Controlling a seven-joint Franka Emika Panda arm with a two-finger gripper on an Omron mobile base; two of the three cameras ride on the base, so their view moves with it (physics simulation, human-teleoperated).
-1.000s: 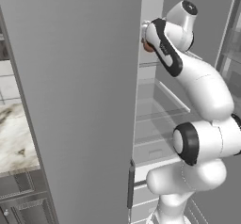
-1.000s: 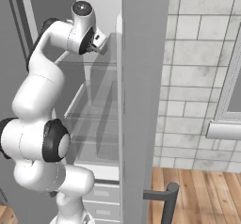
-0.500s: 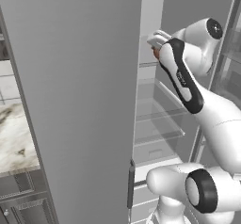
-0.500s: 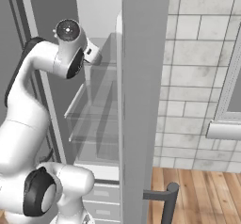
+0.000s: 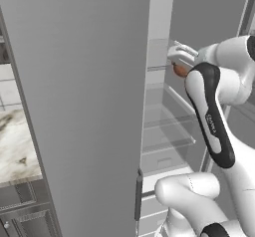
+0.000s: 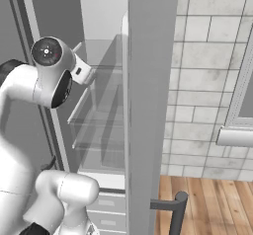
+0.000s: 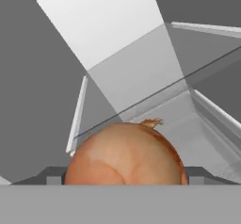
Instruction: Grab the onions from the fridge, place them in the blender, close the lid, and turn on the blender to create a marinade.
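1. Jaws stand wide, with an onion (image 7: 124, 153) between the two dark finger tips in the hand view; each tip shows just at one side of the bulb, though whether they press on it cannot be told.
2. Gripper (image 5: 180, 64) sits high inside the fridge (image 5: 79, 96), at the level of an upper shelf; a small reddish-brown patch of the onion (image 5: 180, 70) shows just under the pale hand in the left base view.
3. Onion skin is orange-brown with a small dry tip at its top, and it takes up the lower middle of the hand view.
4. Beyond the bulb lies a pale glass shelf (image 7: 141, 84) running away toward the grey back wall of the fridge, with light rails along its sides.
5. Fridge door (image 6: 148, 110) stands open, seen edge-on in the right base view, with a dark handle bar (image 6: 173, 210) low on it.
6. Further clear shelves (image 5: 167, 131) sit below the gripper's level inside the fridge.
7. Tiled wall (image 6: 207, 81) and a wooden floor (image 6: 212, 204) lie to the right of the door in the right base view.
8. Marbled counter (image 5: 17, 144) shows to the left of the fridge in the left base view.
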